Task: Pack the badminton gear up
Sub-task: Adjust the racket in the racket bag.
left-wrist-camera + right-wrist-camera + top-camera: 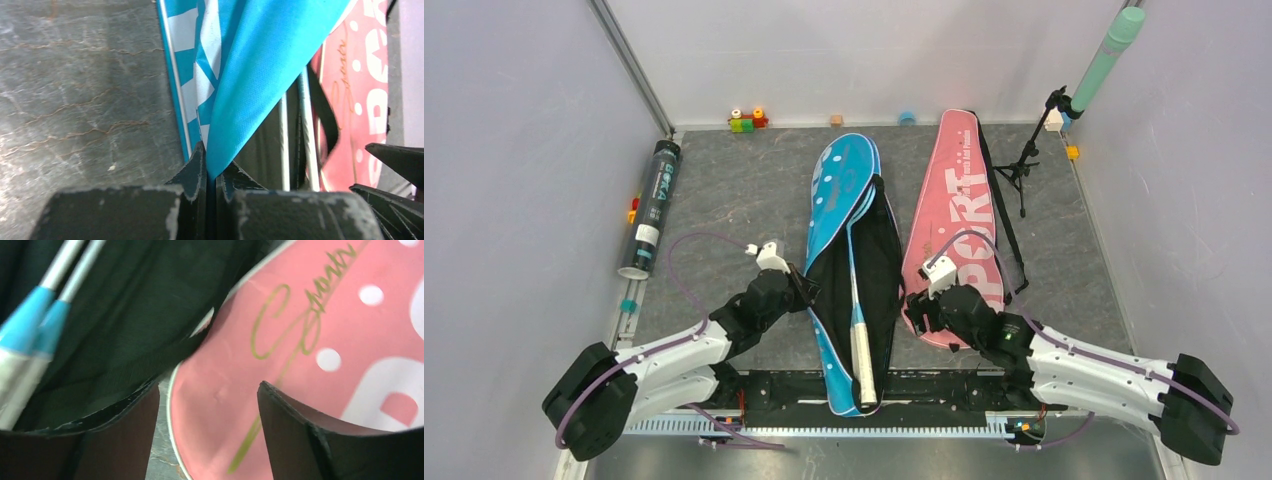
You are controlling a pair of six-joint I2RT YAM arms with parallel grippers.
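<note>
The blue racket bag lies open at mid-table, showing its black lining. Two rackets with blue collars and white handles rest inside. My left gripper is shut on the bag's blue flap and holds it up off the left edge. The pink "SPORT" bag lies closed beside it on the right. My right gripper hovers open over the pink bag's near end, with nothing held. A dark tube lies along the left wall.
A small black tripod with a mint-green pole stands at the back right, next to the pink bag's black strap. Coloured toy blocks line the back wall. The right fingers show at the left wrist view's edge.
</note>
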